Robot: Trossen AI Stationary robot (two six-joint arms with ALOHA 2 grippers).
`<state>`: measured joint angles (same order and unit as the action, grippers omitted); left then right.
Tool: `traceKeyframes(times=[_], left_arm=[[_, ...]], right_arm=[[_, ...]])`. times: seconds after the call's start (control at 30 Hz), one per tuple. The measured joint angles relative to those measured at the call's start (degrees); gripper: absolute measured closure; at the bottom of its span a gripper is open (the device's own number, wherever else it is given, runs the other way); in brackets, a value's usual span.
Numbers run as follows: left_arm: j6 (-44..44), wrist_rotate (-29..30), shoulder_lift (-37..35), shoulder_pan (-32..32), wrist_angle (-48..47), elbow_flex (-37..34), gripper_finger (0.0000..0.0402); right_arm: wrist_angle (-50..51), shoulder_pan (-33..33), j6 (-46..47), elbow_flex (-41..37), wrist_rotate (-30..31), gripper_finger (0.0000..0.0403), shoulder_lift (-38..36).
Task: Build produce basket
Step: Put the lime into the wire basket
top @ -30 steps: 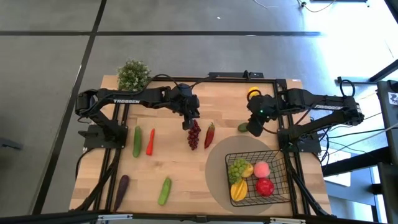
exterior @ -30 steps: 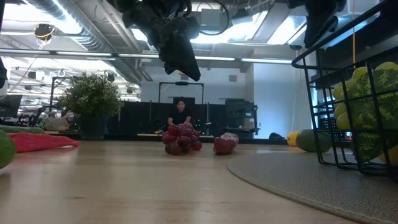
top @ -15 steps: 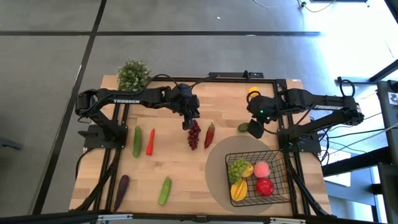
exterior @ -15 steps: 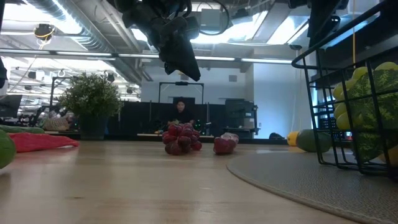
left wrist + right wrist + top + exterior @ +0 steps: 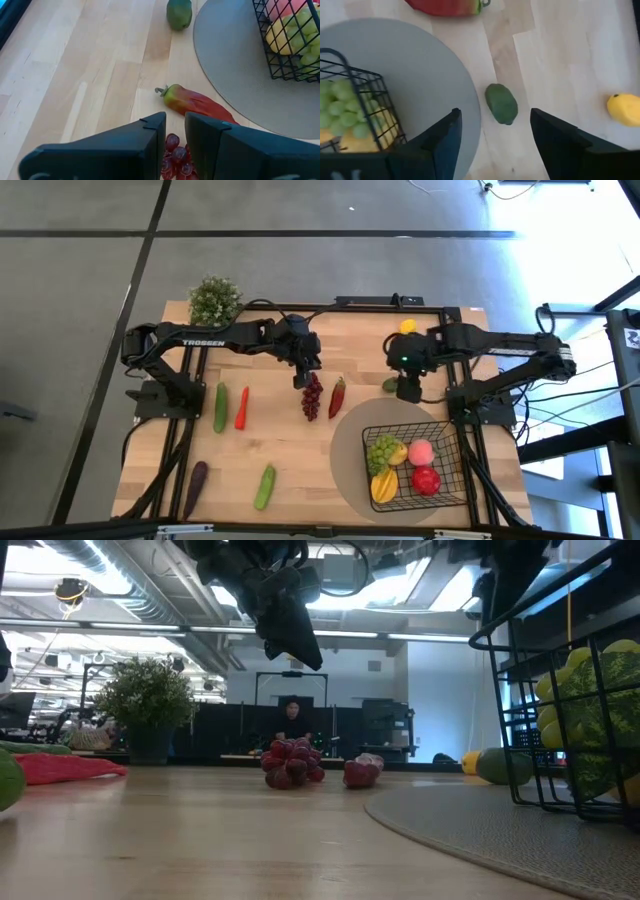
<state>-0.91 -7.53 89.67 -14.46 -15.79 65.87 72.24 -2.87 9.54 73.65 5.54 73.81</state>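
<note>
Pale wood planks are forming the table top [image 5: 290,450], and along its left side a long green cucumber [image 5: 219,407] is lying beside a slim orange-red carrot [image 5: 241,407]. Nearer the front edge, a dark purple eggplant [image 5: 195,478] is resting to the left of a second green cucumber [image 5: 264,486]. A leafy green potted plant [image 5: 213,300] is standing at the back left corner.

The left gripper [image 5: 302,375] is hanging well above the stem end of a bunch of dark red grapes [image 5: 312,396] near the table's middle. In the left wrist view its 2 dark fingers [image 5: 152,140] are standing close together with only a narrow gap, and the grapes [image 5: 175,159] are showing through that gap; the fingers are not pinching the stem. Just right of the grapes a red chili with a green stem [image 5: 337,395] is lying on the wood.

Farther right, the right gripper [image 5: 408,388] is hovering over a small dark green avocado [image 5: 390,385], its jaws spread wide on either side and clear of it. A yellow lemon [image 5: 407,326] is sitting behind it.

At the front right, a round grey mat [image 5: 350,445] is carrying the black wire-mesh basket [image 5: 447,434], which is holding green grapes [image 5: 383,449], a yellow fruit [image 5: 383,485], a pink peach [image 5: 421,451] and a red apple [image 5: 426,479].
</note>
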Motion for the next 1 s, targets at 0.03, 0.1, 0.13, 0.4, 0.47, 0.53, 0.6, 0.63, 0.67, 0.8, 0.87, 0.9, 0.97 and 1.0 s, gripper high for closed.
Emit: traceKeyframes(times=[0.03, 0.1, 0.13, 0.4, 0.47, 0.53, 0.6, 0.63, 0.67, 0.8, 0.87, 0.9, 0.97, 1.0], left_arm=[[0.0, 0.0, 0.0, 0.0, 0.0, 0.0, 0.0341], [0.0, 0.0, 0.0, 0.0, 0.0, 0.0, 0.0341], [0.0, 0.0, 0.0, 0.0, 0.0, 0.0, 0.0341], [0.0, 0.0, 0.0, 0.0, 0.0, 0.0, 0.0341], [0.0, 0.0, 0.0, 0.0, 0.0, 0.0, 0.0341], [0.0, 0.0, 0.0, 0.0, 0.0, 0.0, 0.0341], [0.0, 0.0, 0.0, 0.0, 0.0, 0.0, 0.0341], [0.0, 0.0, 0.0, 0.0, 0.0, 0.0, 0.0341], [0.0, 0.0, 0.0, 0.0, 0.0, 0.0, 0.0341], [0.0, 0.0, 0.0, 0.0, 0.0, 0.0, 0.0341], [0.0, 0.0, 0.0, 0.0, 0.0, 0.0, 0.0341], [0.0, 0.0, 0.0, 0.0, 0.0, 0.0, 0.0341], [0.0, 0.9, 0.0, 0.0, 0.4, 0.0, 0.0341], [-0.3, 2.3, 0.0, 0.1, 0.8, 0.0, 0.0341]], right_arm=[[0.0, -0.5, -0.2, 0.0, 0.0, 0.0176, 1.2], [0.3, -1.6, 0.3, 0.0, 0.0, 0.0176, 3.6], [0.4, -2.2, 0.4, 0.0, 0.0, 0.0176, 4.8], [0.6, -6.1, -4.6, 0.0, -4.3, 0.0176, 11.7], [0.9, -6.7, -6.8, 0.0, -5.6, 0.0176, 13.1], [1.9, -7.1, -8.8, 0.0, -7.0, 0.0176, 14.2], [3.3, -7.4, -10.4, 0.0, -7.2, 0.0176, 15.2], [3.7, -7.5, -11.0, 0.0, -7.4, 0.0176, 15.7], [3.8, -7.6, -11.3, 0.0, -7.5, 0.0176, 16.1], [3.1, -8.2, -11.9, 0.0, -9.1, 0.0176, 17.2], [3.0, -8.2, -12.7, 0.0, -9.2, 0.0176, 17.4], [3.0, -8.2, -13.0, 0.0, -9.2, 0.0176, 17.4], [3.0, -8.4, -14.2, 0.0, -9.3, 0.0176, 17.4], [3.1, -8.5, -14.4, 0.0, -9.3, 0.0176, 17.4]])
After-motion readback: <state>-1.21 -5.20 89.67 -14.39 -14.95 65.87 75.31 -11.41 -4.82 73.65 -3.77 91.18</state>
